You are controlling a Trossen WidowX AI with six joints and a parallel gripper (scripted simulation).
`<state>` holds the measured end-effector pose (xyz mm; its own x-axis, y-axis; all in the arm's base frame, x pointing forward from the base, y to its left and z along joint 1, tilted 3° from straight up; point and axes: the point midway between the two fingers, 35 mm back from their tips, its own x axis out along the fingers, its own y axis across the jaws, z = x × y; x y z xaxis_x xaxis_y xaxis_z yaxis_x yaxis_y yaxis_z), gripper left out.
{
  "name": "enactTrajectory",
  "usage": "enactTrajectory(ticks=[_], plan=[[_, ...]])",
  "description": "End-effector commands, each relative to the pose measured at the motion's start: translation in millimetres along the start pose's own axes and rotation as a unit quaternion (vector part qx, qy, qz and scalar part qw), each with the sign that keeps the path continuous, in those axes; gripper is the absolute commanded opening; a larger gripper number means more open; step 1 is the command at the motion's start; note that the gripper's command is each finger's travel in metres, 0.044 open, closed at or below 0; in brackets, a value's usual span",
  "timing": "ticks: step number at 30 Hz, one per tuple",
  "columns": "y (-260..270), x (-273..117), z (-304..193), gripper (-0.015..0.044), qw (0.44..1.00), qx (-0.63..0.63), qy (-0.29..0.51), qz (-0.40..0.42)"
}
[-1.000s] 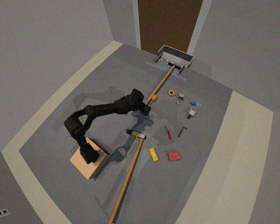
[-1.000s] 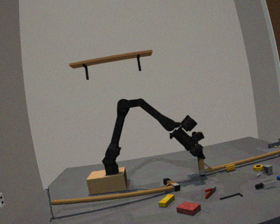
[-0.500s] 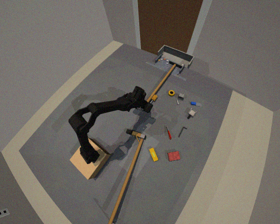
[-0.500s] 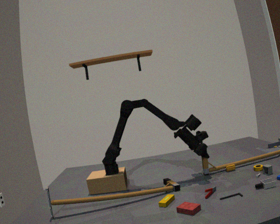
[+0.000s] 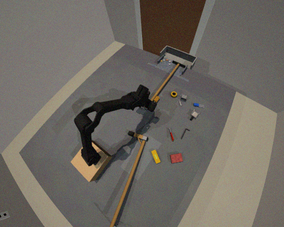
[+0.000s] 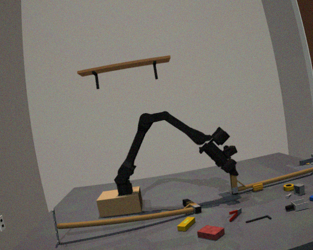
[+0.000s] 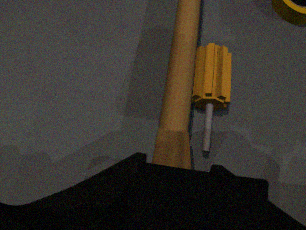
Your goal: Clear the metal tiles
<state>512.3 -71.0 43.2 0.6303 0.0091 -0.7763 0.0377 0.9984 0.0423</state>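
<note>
My gripper point(image 5: 151, 104) point(image 6: 233, 174) point(image 7: 174, 165) is shut on the upright wooden grip of the long scraper point(image 5: 166, 81) point(image 6: 283, 178) point(image 7: 181, 75). The scraper's shaft runs low over the table to its black head point(image 5: 179, 64), which stands at the far right part of the steel plate point(image 5: 165, 67), by the opening of the catch box point(image 5: 181, 52). Several small metal tiles point(image 5: 169, 61), silvery and orange, lie on the plate to the left of the head. Whether tiles lie inside the box is too small to tell.
A yellow-handled screwdriver point(image 5: 156, 99) point(image 6: 258, 187) point(image 7: 212, 75) lies close along the shaft's right side. A yellow tape ring point(image 5: 174, 94) point(image 6: 288, 187) is farther right. A second long-shafted tool point(image 5: 128, 182) point(image 6: 125, 217) lies nearer the base, beside a yellow block point(image 5: 156, 156) and a red block point(image 5: 176, 158).
</note>
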Motion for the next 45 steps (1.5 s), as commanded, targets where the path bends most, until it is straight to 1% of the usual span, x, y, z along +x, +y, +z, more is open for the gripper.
enactTrajectory(ticks=[1,15,16,38,45], plan=[[-0.8,1.6,8.0,0.0000,1.000,0.001,-0.006,-0.003],[0.0,14.5,22.3,0.0000,1.000,0.001,-0.007,-0.003],[0.7,13.3,16.1,0.0000,1.000,0.000,-0.001,0.000],[0.6,14.1,17.8,0.0000,1.000,0.000,-0.004,-0.001],[-0.3,9.2,14.3,0.0000,1.000,0.000,-0.004,-0.001]])
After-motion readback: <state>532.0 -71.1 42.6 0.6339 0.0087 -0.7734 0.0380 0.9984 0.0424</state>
